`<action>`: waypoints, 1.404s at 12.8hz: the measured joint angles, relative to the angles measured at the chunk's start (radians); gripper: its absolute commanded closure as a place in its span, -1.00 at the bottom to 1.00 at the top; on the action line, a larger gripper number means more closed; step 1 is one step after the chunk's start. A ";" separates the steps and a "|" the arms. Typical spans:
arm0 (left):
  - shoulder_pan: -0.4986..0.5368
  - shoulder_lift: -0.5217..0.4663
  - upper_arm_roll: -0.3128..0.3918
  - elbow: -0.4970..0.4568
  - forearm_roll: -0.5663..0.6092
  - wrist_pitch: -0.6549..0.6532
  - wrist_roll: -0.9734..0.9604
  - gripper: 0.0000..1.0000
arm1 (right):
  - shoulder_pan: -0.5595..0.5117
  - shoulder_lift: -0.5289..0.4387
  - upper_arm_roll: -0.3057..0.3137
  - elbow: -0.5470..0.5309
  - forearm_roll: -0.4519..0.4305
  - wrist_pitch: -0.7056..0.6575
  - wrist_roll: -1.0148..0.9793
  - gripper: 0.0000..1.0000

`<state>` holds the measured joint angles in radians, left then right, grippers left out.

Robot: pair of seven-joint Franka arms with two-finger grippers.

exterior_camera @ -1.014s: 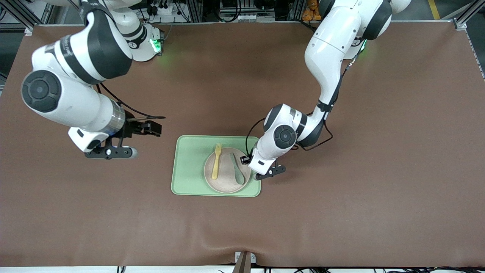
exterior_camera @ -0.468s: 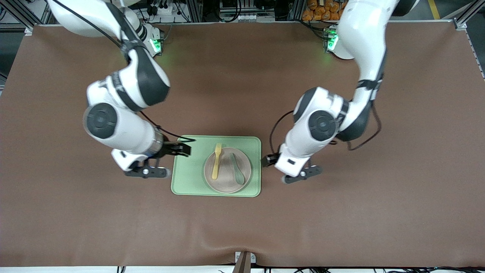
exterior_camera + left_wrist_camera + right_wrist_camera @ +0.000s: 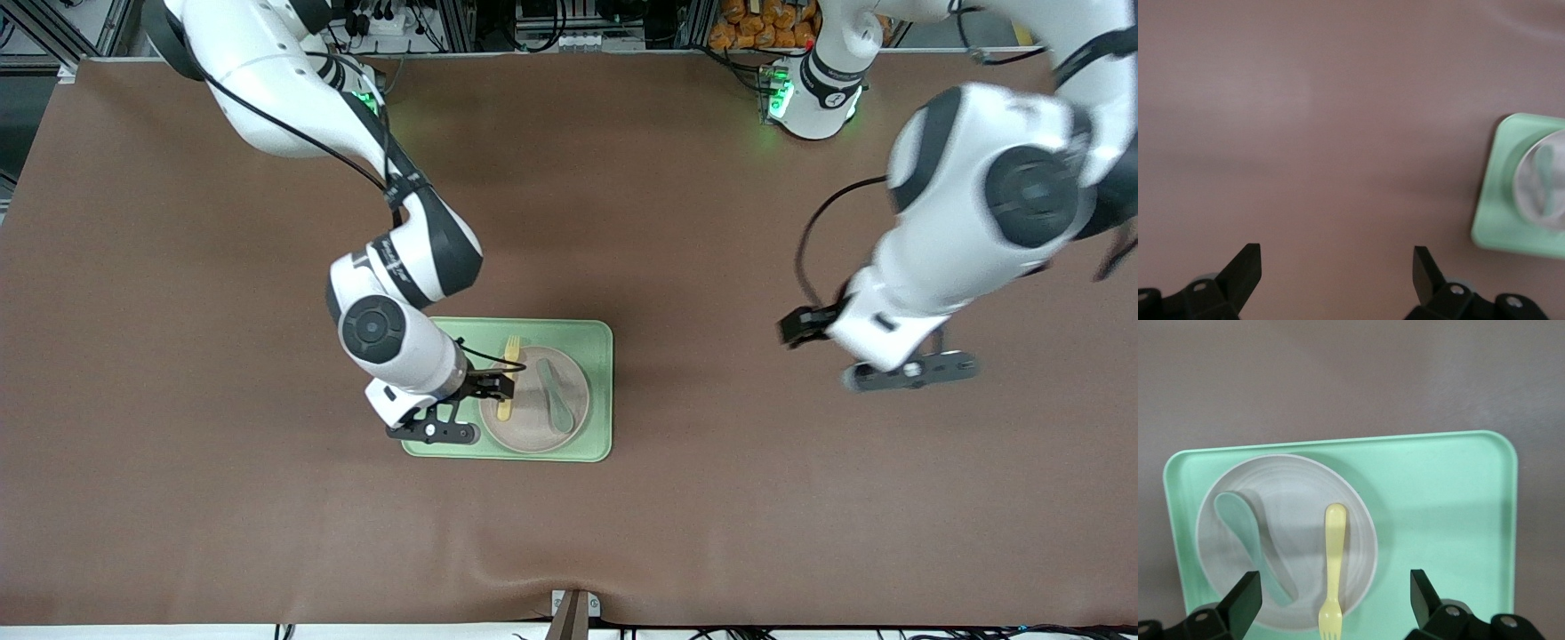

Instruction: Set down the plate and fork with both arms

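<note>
Yellow fork [image 3: 1333, 577] unobstructed in right wrist view

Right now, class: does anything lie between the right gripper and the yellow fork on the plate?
Nothing visible does. The open right gripper hangs directly over the yellow fork, whose handle lies bare on the speckled plate. The teal spoon lies beside it, apart.

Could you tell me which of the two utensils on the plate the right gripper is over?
The yellow fork: the open right gripper hangs over its handle, while the teal spoon lies clear.
</note>
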<state>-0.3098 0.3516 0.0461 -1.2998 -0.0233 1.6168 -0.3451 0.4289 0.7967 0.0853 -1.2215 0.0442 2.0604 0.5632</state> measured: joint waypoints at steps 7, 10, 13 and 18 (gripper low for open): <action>0.080 -0.146 -0.003 -0.118 0.000 -0.019 0.067 -1.00 | 0.060 0.094 -0.008 0.004 -0.029 0.006 0.054 -0.21; 0.099 -0.197 -0.005 -0.164 0.000 -0.021 0.068 -1.00 | 0.084 0.101 -0.009 0.004 -0.029 0.004 0.055 -0.10; 0.104 -0.213 -0.008 -0.176 0.000 -0.020 0.069 -1.00 | 0.087 0.105 -0.010 0.002 -0.029 0.001 0.055 -0.08; 0.109 -0.213 -0.008 -0.176 0.000 -0.019 0.069 -1.00 | 0.088 0.128 -0.012 -0.004 -0.047 0.002 0.055 0.12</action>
<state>-0.2012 0.1390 0.0378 -1.4757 -0.0234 1.5980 -0.2757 0.5164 0.9242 0.0738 -1.2254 -0.0032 2.0629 0.6183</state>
